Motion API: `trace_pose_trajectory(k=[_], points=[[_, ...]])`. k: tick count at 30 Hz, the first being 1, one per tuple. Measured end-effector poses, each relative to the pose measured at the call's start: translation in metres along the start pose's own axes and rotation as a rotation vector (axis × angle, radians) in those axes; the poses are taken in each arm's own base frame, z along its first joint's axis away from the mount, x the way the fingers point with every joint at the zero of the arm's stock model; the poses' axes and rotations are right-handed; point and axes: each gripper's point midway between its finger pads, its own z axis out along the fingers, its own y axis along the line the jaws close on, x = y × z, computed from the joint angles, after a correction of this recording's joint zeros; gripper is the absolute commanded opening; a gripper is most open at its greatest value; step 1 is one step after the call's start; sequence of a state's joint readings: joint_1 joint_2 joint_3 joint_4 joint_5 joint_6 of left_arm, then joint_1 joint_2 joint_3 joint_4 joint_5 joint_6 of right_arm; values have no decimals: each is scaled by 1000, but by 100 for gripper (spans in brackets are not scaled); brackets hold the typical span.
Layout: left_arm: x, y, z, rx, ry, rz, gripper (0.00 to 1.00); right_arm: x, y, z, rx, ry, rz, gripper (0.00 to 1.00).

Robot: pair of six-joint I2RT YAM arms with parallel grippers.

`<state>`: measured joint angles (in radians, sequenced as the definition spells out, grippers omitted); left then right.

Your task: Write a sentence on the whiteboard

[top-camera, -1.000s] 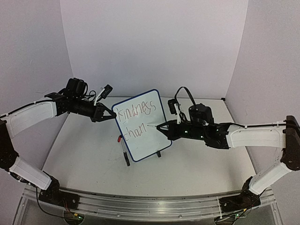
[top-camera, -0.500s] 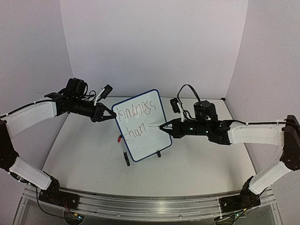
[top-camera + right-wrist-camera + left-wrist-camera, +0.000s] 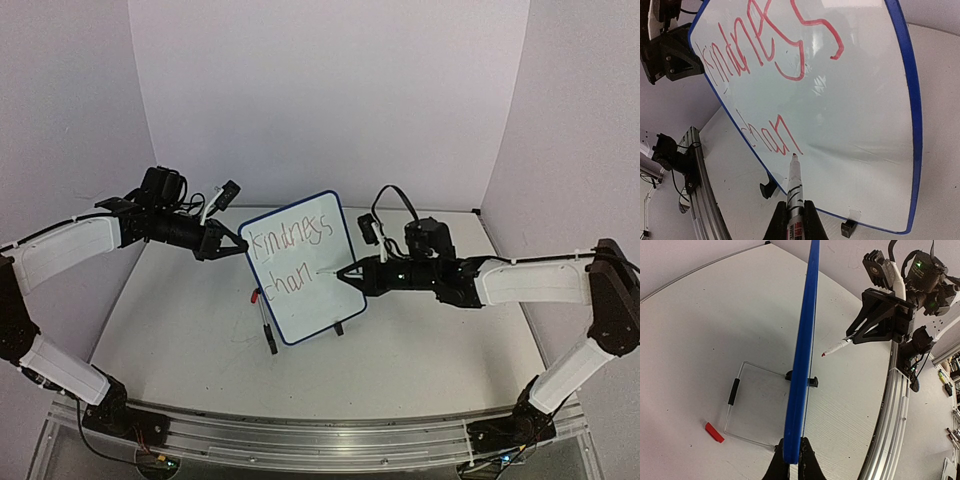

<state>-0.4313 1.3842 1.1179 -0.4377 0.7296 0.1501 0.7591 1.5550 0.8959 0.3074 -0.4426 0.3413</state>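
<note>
The whiteboard (image 3: 305,290) stands tilted on the table, blue-framed, with black feet. My left gripper (image 3: 241,247) is shut on its left edge; the left wrist view shows both fingers pinching the blue frame (image 3: 805,340) at the gripper (image 3: 792,460). The sentence (image 3: 290,240) reads "kindness" in red, with "chan" below it (image 3: 771,136). My right gripper (image 3: 352,273) is shut on a white marker (image 3: 794,185). Its red tip sits just right of the "n". In the left wrist view the marker (image 3: 837,346) tip stands a small gap off the board.
A red cap (image 3: 714,432) lies on the table behind the board. Beside it lies a thin wire frame with a black grip (image 3: 733,391), and a dark stick-like piece (image 3: 268,328) lies at the board's lower left. A metal rail (image 3: 320,435) runs along the near edge.
My right gripper has shifted the marker a little to the right along the second line, and its arm has straightened. The board and my left arm have not moved.
</note>
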Motion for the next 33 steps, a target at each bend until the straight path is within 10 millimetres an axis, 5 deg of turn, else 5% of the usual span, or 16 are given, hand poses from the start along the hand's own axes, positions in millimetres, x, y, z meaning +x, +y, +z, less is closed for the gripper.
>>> trace_pose_trajectory(k=[16, 33], points=[[1, 0, 0, -1, 2, -2, 0, -21, -7, 8, 19, -56, 2, 0], [2, 0, 0, 0, 6, -7, 0, -12, -6, 14, -11, -25, 8, 0]])
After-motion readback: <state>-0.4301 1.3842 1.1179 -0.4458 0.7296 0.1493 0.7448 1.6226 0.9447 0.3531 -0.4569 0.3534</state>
